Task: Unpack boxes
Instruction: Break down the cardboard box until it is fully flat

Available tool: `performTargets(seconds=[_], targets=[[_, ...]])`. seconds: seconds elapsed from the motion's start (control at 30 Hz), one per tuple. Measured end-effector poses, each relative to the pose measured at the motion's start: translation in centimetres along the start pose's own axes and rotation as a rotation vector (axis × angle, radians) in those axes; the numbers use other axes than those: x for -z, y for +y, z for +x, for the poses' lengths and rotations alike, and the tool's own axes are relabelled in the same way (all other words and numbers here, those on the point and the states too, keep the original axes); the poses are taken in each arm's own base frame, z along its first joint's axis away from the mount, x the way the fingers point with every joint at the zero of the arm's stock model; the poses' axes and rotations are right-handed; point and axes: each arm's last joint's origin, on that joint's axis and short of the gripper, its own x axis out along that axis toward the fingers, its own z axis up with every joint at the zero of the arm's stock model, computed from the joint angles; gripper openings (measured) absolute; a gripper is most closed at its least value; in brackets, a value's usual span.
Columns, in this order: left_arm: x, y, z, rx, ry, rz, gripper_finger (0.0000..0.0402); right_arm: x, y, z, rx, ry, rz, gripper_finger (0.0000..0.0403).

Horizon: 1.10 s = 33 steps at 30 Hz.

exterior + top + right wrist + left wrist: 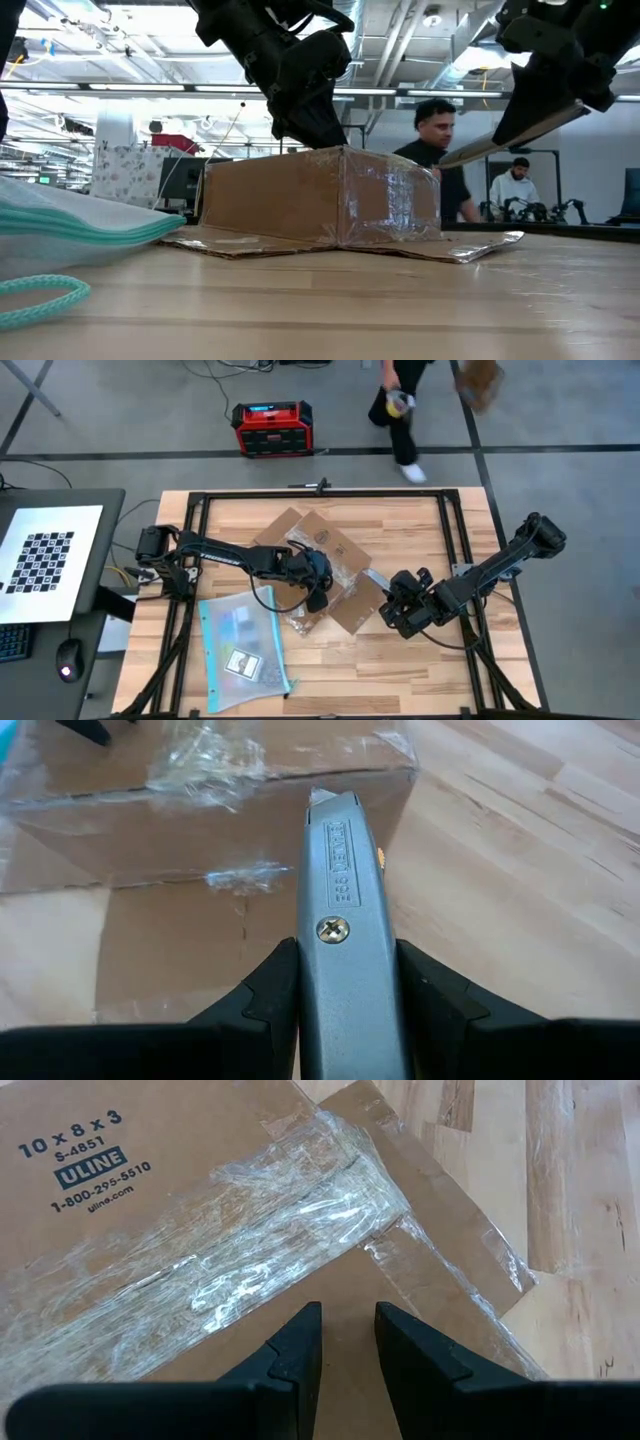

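Left wrist view reads "10 x 8 x 3, S-4851, ULINE, 1-800-295-5510" on the taped cardboard box (150,1210), mid-table, long axis diagonal, left gripper (348,1342) above it, fingers narrowly apart, right gripper (345,985) clamping a utility knife (338,920) aimed at the box's side.

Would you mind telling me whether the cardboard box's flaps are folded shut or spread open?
Spread open: the cardboard box has flaps lying flat on the table around it, seen from above and at table level.
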Motion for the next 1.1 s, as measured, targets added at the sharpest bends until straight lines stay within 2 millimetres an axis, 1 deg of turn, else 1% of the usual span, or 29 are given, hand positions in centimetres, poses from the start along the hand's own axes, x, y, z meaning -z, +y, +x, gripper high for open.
performTargets(seconds=[1.1], targets=[[0.0,0.0,0.01,0.0,0.0,0.0,0.0082,-0.46,0.08,0.44,0.0,-0.019,0.006,0.0119]])
